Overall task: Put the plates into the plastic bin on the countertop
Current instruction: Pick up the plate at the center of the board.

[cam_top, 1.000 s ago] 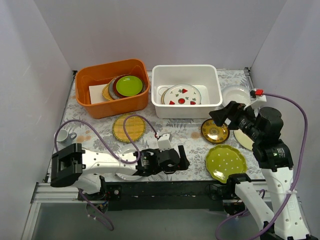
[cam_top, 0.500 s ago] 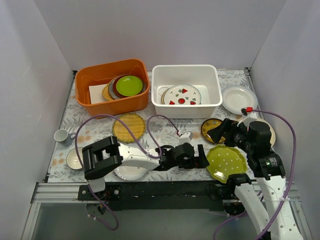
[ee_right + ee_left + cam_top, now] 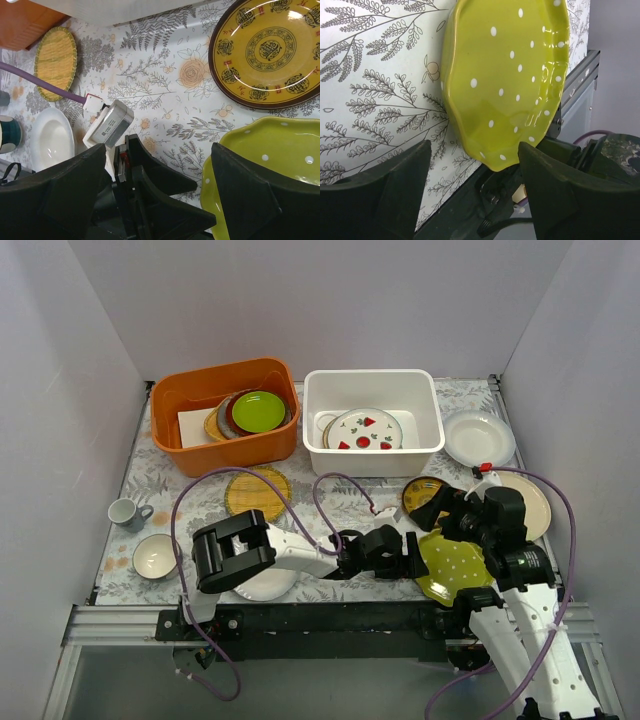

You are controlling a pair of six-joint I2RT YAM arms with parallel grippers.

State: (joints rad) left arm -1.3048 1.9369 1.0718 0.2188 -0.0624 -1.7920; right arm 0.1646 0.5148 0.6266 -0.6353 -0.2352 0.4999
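The green white-dotted plate (image 3: pixel 455 565) lies flat at the front right of the countertop (image 3: pixel 190 485). My left gripper (image 3: pixel 412 558) is open at the plate's left edge. In the left wrist view the plate (image 3: pixel 505 75) has its near rim between the spread fingers of the left gripper (image 3: pixel 475 185). My right gripper (image 3: pixel 437 508) is open and empty, hovering over the small dark-and-gold plate (image 3: pixel 422 498) and the green plate (image 3: pixel 270 165). The white plastic bin (image 3: pixel 372 380) holds the white plate with red motifs (image 3: pixel 365 430). The woven yellow plate (image 3: pixel 257 492) lies mid-left.
An orange tub (image 3: pixel 225 380) with green and maroon plates stands at the back left. A plain white plate (image 3: pixel 478 437) and a cream plate (image 3: pixel 532 502) lie at the right. A cup (image 3: pixel 128 512), a small cream dish (image 3: pixel 156 556) and a white plate (image 3: pixel 262 585) are front left.
My left arm has stretched right along the front edge until its gripper reached the green dotted plate. My right arm has moved mostly straight down, over the dark-and-gold plate and the green plate.
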